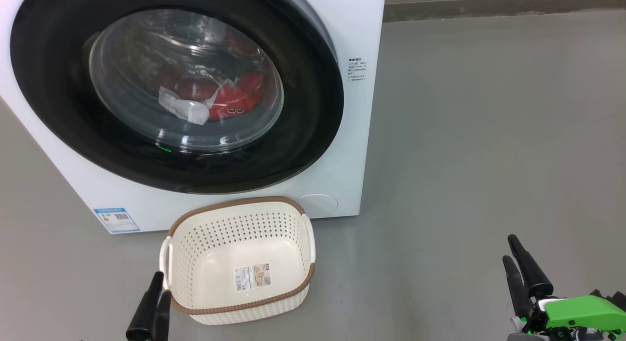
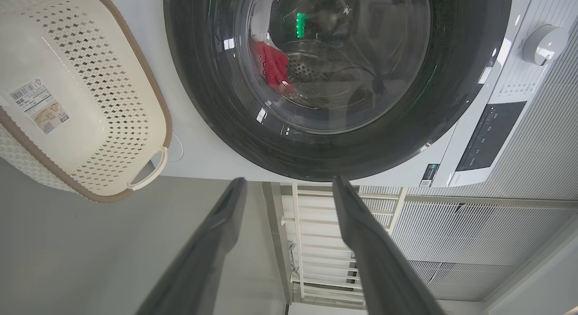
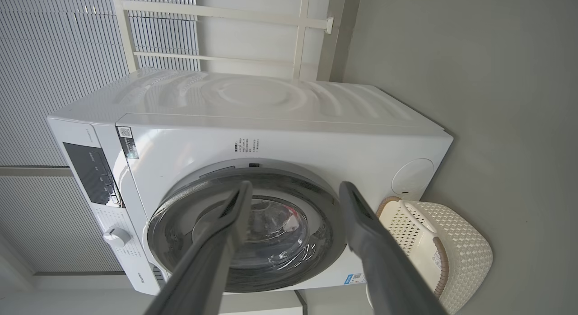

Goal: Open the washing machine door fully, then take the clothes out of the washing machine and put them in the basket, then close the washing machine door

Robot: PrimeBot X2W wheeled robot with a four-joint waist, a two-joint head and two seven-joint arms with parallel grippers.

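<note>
Step 1 pending: door (image 1: 176,165) slightly ajar, red clothes (image 1: 230,101) inside, empty basket (image 1: 239,209) set just in front of washing machine (image 1: 354,135); left tool (image 1: 161,284) & right tool (image 1: 509,248) spread wide, nothing held; door edge to be gripped, swung open.

Print on clothes (image 1: 231,104) illegibly small

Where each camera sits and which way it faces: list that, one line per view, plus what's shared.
Head view: on the head, looking down at the washing machine door, basket and floor; left claw and right claw at bottom corners.
Left wrist view: on the left wrist, rolled sideways, near the door; its open claw.
Right wrist view: on the right wrist, rolled sideways, facing the whole washing machine; its open claw.
All share door and basket.
</note>
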